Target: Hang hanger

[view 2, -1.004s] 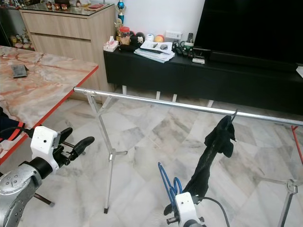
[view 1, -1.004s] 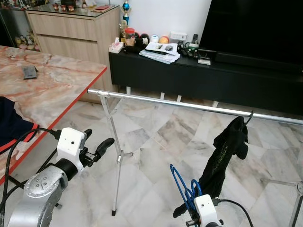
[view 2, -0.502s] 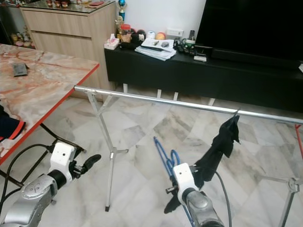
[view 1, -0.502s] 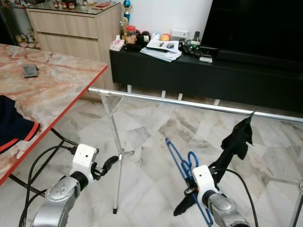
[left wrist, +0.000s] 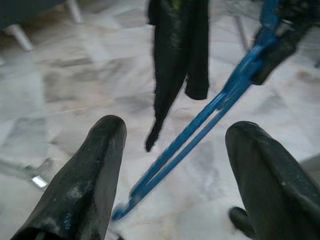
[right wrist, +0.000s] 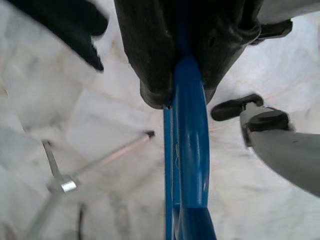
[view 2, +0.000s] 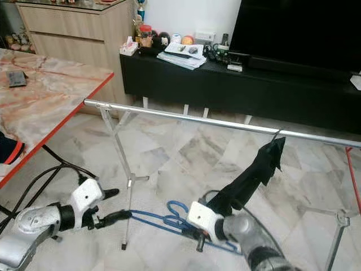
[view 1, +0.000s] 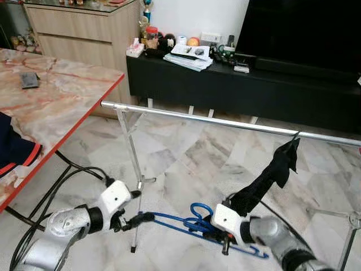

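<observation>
The right tool (view 1: 224, 244) is clamped on the blue hanger (view 1: 186, 221) near its hook, carrying it low and nearly flat above the marble floor (view 1: 186, 164), its far end stretched left toward the left tool (view 1: 138, 216). That tool's fingers (left wrist: 87, 180) stand spread with the hanger's tip between them, probably to steady or take it before lifting to the silver rail (view 1: 208, 120), where a black garment (view 1: 271, 178) hangs at the right. No containers figure here.

Black garment (view 1: 271, 178) occupies rail (view 1: 214, 121); leftward stretch bare.
</observation>
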`<state>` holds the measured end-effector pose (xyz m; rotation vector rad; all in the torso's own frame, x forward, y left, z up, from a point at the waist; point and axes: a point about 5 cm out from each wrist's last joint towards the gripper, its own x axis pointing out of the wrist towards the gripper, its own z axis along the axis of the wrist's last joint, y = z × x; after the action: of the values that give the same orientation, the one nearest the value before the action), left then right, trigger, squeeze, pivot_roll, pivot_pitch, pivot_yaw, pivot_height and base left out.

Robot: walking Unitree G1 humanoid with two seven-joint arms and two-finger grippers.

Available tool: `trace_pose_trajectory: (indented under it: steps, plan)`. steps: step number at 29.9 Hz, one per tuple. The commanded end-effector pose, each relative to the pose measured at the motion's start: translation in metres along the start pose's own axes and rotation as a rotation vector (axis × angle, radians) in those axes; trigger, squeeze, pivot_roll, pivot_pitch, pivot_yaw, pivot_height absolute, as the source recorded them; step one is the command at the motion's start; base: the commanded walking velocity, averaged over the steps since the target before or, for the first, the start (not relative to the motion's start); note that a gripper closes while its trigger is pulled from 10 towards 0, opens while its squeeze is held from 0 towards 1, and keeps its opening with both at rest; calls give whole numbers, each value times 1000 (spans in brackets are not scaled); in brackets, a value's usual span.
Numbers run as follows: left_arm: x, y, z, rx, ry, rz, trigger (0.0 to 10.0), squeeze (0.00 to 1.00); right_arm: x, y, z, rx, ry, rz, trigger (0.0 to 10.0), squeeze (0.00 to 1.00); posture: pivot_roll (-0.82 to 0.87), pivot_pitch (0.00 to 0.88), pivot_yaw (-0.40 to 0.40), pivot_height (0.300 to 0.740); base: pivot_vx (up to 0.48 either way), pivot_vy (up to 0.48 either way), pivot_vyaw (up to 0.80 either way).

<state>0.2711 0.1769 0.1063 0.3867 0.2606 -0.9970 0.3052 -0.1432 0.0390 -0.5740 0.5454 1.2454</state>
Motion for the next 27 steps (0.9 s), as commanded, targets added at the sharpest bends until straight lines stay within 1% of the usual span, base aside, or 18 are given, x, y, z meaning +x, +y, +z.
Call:
trace_pose_trajectory:
  steps: [1, 3, 7, 8, 12, 14, 18, 21, 25, 27]
  plan:
    - [4, -2, 7, 8, -1, -64, 10000, 0, -2, -2, 5, -54, 6, 45, 10000, 0, 137, 41, -127, 740, 0, 0, 0]
    - [7, -5, 11, -4, -12, -108, 10000, 0, -1, -4, 14, -77, -20, 57, 10000, 0, 133, 38, -127, 740, 0, 0, 0]
    - [11, -7, 11, -3, -10, -125, 10000, 0, 0, -4, 18, -87, -33, 78, 10000, 0, 135, 38, -126, 740, 0, 0, 0]
    - [13, -7, 12, -1, -5, -139, 10000, 0, 1, -4, 23, -102, -56, 93, 10000, 0, 132, 37, -126, 740, 0, 0, 0]
    - [19, -8, 15, -30, -11, -174, 10000, 0, 11, -1, 33, -113, -111, 73, 10000, 0, 140, 39, -125, 740, 0, 0, 0]
    - [21, -8, 15, -22, -4, -182, 10000, 0, 14, 0, 37, -106, -136, 71, 10000, 0, 145, 40, -127, 740, 0, 0, 0]
    - [21, -9, 15, -27, 0, -191, 10000, 0, 17, 0, 42, -111, -153, 66, 10000, 0, 148, 41, -125, 740, 0, 0, 0]
    - [20, -8, 15, -31, 10, -203, 10000, 0, 18, -2, 50, -119, -181, 81, 10000, 0, 159, 44, -125, 740, 0, 0, 0]
    - [20, -8, 14, -29, 35, -223, 10000, 0, 16, -7, 57, -122, -198, 81, 10000, 0, 159, 44, -124, 740, 0, 0, 0]
    - [20, -9, 14, -33, 35, -228, 10000, 0, 14, -10, 62, -113, -224, 84, 10000, 0, 157, 43, -125, 740, 0, 0, 0]
